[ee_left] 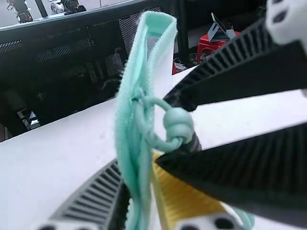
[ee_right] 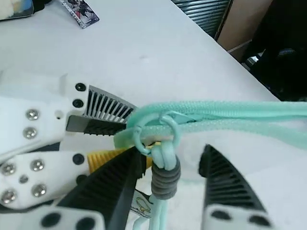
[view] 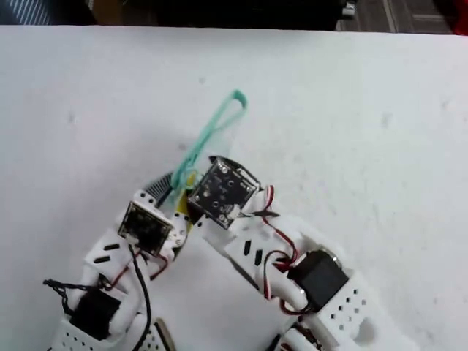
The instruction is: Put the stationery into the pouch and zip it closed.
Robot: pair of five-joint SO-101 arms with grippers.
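Note:
The mint green pouch (view: 216, 128) stands on edge on the white table, its zipper side up. My left gripper (ee_left: 139, 211) is shut on the pouch's near end, with the grey finger (ee_right: 108, 108) on one side and the yellow finger (ee_right: 105, 157) on the other. The zipper pull (ee_right: 165, 165) is a mint cord with a grey sleeve and a bead (ee_left: 178, 122). My right gripper (ee_right: 172, 155) is open, its black ribbed fingers (ee_left: 240, 62) standing on either side of the pull cord. From above, both wrists meet at the pouch's near end (view: 183, 191).
White table (view: 351, 110) lies open to the left, right and beyond the pouch. A small printed card (ee_right: 79, 10) lies far off on the table. Past the far edge stand a black mesh panel (ee_left: 72, 52) and a red object (ee_left: 216, 40).

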